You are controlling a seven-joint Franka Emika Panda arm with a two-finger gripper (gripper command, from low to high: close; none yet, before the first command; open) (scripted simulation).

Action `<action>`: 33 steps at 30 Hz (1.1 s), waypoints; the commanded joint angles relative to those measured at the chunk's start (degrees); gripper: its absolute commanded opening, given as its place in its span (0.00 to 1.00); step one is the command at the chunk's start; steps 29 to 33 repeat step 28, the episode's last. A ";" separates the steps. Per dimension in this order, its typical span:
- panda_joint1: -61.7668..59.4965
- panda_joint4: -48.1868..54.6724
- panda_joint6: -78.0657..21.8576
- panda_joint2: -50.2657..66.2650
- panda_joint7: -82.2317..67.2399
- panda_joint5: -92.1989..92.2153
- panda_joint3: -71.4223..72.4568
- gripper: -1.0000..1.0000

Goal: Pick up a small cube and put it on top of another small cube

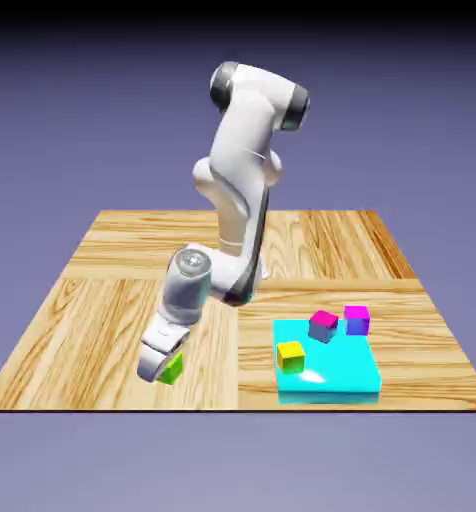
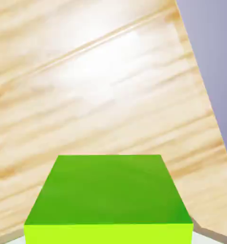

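Gripper (image 1: 162,368) low over the wooden table (image 1: 82,320), jaws clamped on a green cube (image 1: 170,368) near the front edge, yellow cube (image 1: 291,356), magenta cube (image 1: 323,326) and purple cube (image 1: 357,319) on a cyan slab (image 1: 342,380)

The bench (image 1: 102,300) is pale honey wood in parquet panels, its grain streaked tan in the hand view. The nearest cube (image 1: 170,368) is lime green with a yellower front face. At its 3 o'clock lies a cyan slab (image 1: 332,380) carrying a yellow cube (image 1: 290,355), a magenta-topped grey cube (image 1: 323,326) and a magenta-topped blue cube (image 1: 357,319). The arm (image 1: 244,170) is white.
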 commanded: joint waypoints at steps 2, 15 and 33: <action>0.73 1.54 -1.60 -1.98 -0.10 0.80 -0.84 0.00; 12.14 -5.87 -16.69 -27.38 14.43 -18.29 23.91 0.00; 13.20 -11.45 -9.92 -25.00 20.13 -26.54 29.99 1.00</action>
